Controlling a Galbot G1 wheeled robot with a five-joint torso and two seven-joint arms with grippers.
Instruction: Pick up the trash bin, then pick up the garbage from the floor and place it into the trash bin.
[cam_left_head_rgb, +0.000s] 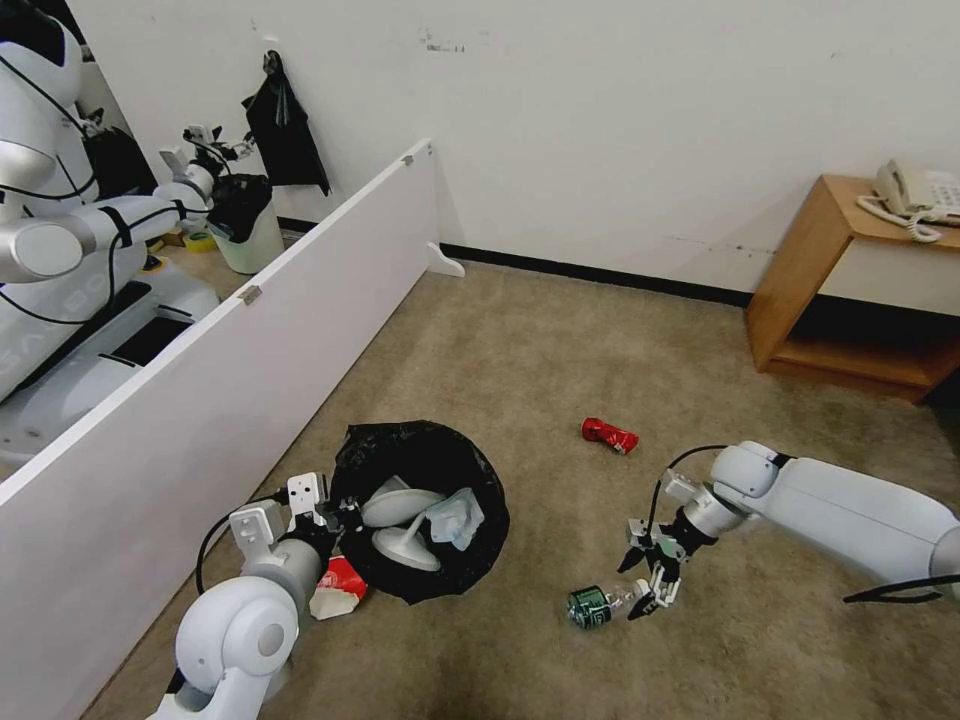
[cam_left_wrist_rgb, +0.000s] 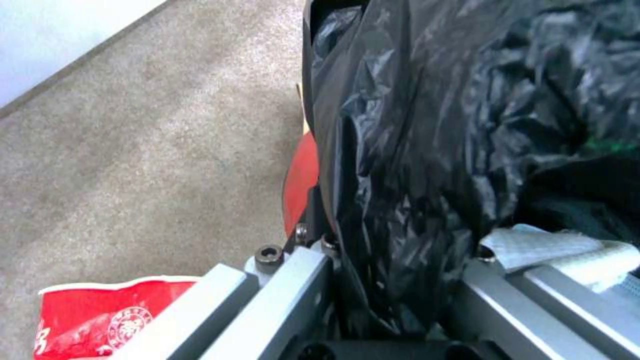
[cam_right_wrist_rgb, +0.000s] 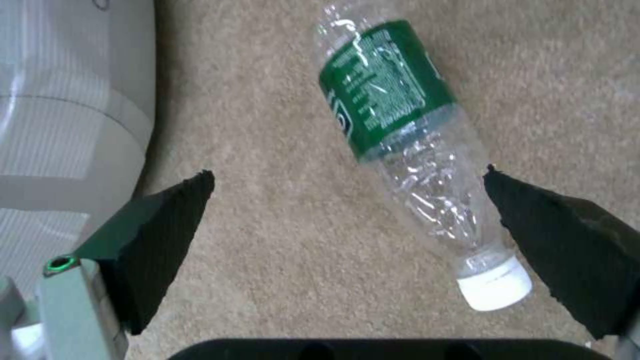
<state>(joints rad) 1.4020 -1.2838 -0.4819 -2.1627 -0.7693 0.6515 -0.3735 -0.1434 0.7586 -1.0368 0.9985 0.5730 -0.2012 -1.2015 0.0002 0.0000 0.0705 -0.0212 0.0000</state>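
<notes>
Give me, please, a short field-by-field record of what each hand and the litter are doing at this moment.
left hand: shut on the trash bin at its bag-lined rim
bin contents: white slippers, light blue cloth
right hand: open, low over the carpet, fingers either side of the bottle
bottle: clear, green label, white cap, lying on the carpet, not yet gripped
red can: crushed, on the floor beyond the right hand
paper cup: red-white, on the floor beside the bin

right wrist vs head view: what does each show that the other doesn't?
Right wrist alone: a close view of the bottle's white cap and the fingers spread wide, one on each side of it.
Head alone: the trash bin held at its rim by the left gripper, the red can, the paper cup, the wooden side table.
Both: the green-labelled bottle lying on the carpet at the right gripper.
</notes>
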